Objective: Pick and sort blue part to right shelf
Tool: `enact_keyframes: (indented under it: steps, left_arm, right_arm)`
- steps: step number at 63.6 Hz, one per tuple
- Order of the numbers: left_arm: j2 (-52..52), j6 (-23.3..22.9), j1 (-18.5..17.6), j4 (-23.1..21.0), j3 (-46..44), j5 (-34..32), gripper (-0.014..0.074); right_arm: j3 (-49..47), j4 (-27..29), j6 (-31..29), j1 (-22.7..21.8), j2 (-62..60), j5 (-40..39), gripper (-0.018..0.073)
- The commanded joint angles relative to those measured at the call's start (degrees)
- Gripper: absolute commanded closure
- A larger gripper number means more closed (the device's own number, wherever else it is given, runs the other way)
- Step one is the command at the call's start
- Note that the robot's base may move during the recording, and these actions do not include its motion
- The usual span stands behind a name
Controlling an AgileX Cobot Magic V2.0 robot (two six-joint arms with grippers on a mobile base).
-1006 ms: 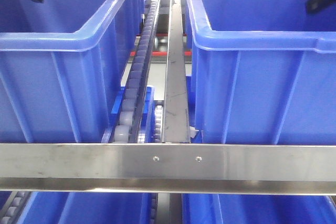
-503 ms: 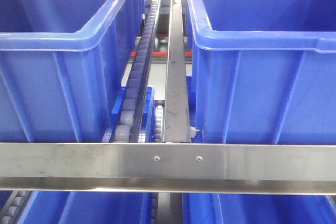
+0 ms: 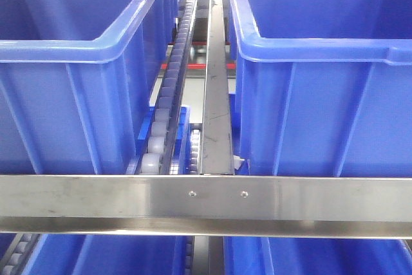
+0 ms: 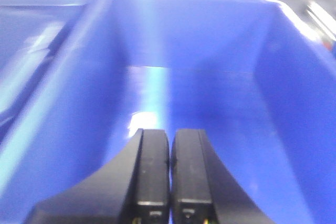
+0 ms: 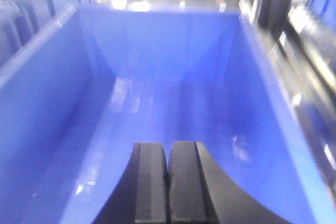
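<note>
While both wrist cameras look down into blue plastic bins, the front camera shows the right shelf (image 3: 206, 205) from close by. Its flat steel front rail crosses the whole picture low down, with two small screws near the middle. Behind the rail, a track of small white rollers (image 3: 168, 92) runs away from the camera, and just beside it, to the right, lies a long steel channel (image 3: 215, 94). One big blue bin (image 3: 71, 101) stands left of the track and another blue bin (image 3: 322, 104) stands right of the channel. More blue plastic shows under the rail.

The left gripper (image 4: 169, 174) hangs over the inside of a bin (image 4: 63, 108); its two black fingers are pressed together, with only a thin line between them, and they hold nothing. The right gripper (image 5: 167, 190) is also closed on nothing, above the floor of another bin (image 5: 262, 98).

No blue part can be seen in any view, so its place cannot be told. Both wrist pictures are somewhat blurred.
</note>
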Motion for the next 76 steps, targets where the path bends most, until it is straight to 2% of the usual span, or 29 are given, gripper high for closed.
enact_keyframes:
  steps: [1, 12, 22, 57, 68, 76]
  left_arm:
    - [-6.55, -0.38, 0.86, -0.49, 2.75, -5.25, 0.0471]
    - [-17.86, -0.38, 0.86, -0.49, 9.55, -4.49, 0.0472]
    - [-22.38, -0.38, 0.86, -0.49, 12.22, -4.59, 0.0472]
    - [-22.49, -0.38, 0.86, -0.49, 12.32, -4.59, 0.0472]
    - [-22.49, -0.38, 0.86, -0.49, 12.32, -4.59, 0.0472]
    - [-22.49, -0.38, 0.86, -0.49, 12.32, -4.59, 0.0472]
  right_arm:
    - [1.96, -0.13, -0.13, -0.42, -5.2, -5.74, 0.0529]
    - [8.18, -0.13, -0.13, -0.42, -14.22, -5.62, 0.0529]
    - [10.93, -0.13, -0.13, -0.42, -16.88, -5.73, 0.0529]
    - [12.29, -0.13, -0.13, -0.42, -17.54, -5.41, 0.0529]
    - [14.75, -0.13, -0.13, -0.55, -24.59, -2.04, 0.0529]
    - [18.09, -0.13, -0.13, -2.34, -29.71, -0.82, 0.0529]
